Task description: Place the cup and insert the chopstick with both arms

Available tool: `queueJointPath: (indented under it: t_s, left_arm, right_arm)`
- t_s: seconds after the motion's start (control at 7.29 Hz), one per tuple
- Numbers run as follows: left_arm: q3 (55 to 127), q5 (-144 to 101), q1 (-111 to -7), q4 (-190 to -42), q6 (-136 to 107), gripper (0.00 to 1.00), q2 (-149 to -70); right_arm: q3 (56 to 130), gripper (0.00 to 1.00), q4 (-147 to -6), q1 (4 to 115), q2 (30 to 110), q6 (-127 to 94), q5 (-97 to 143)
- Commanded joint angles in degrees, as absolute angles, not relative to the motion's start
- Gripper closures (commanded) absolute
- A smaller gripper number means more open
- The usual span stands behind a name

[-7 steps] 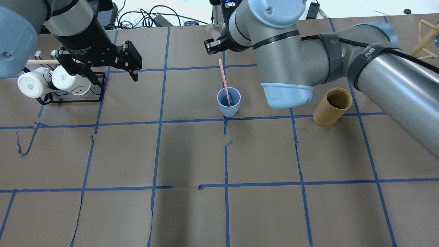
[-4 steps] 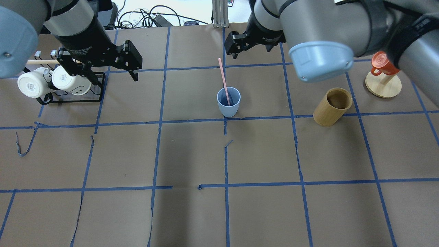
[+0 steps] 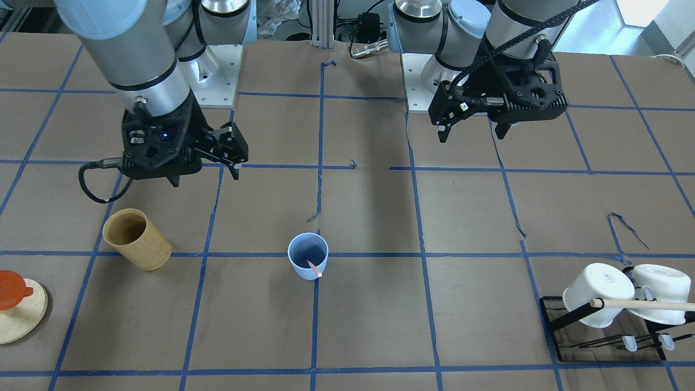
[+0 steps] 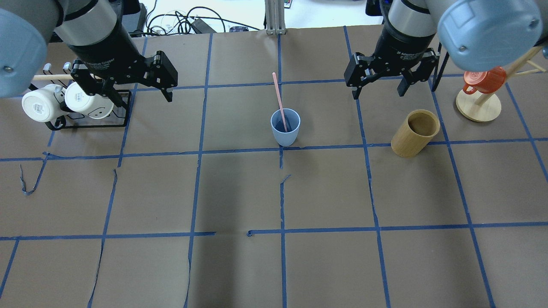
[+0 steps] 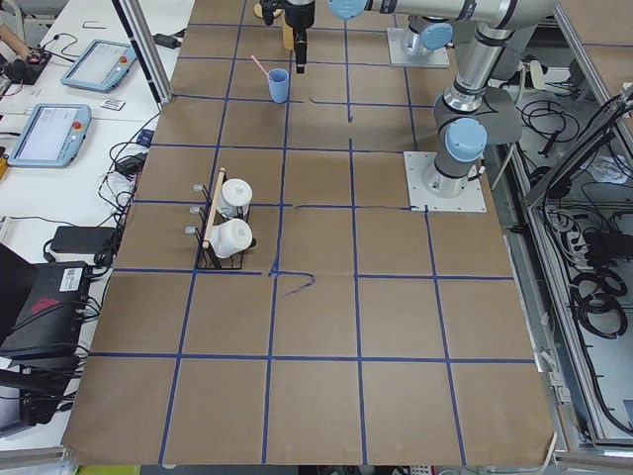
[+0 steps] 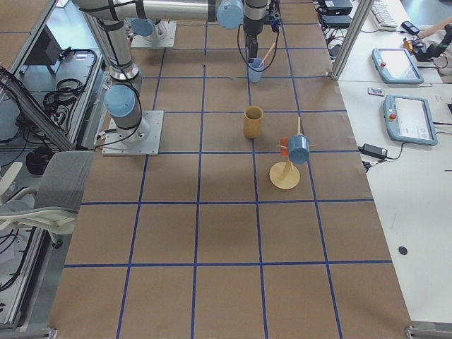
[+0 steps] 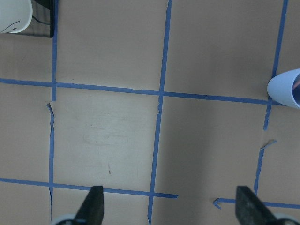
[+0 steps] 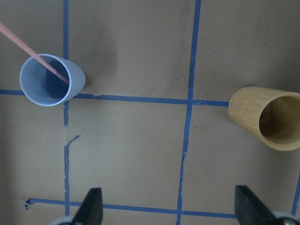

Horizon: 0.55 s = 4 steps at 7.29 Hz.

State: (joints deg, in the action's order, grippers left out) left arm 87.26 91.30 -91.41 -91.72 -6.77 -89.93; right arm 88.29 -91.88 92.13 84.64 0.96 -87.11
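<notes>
Cup (image 4: 284,137) holds leaning chopstick (image 4: 278,96) | left jaws, right jaws spread wide, empty, well apart from it

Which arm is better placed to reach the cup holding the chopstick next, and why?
Right, probably. The right tool, open, hangs nearer the cup, and its wrist view shows the whole cup with the chopstick. The left tool, also open, sits farther off; its wrist view catches only the cup's edge.
</notes>
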Motion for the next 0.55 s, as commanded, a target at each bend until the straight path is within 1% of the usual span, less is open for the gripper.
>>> queueJointPath:
  t_s: [0.0, 0.41]
  left_arm:
    - [87.3, 91.2, -91.4, -91.8, -6.7, 0.0, -89.9]
    - [87.4, 91.2, -91.4, -91.8, -6.7, 0.0, -89.8]
  right_arm:
    - [91.4, 0.0, -91.8, 91.3, 88.4, 0.6, -87.5]
    - [92.5, 0.0, -86.8, 90.4, 91.5, 0.6, -87.8]
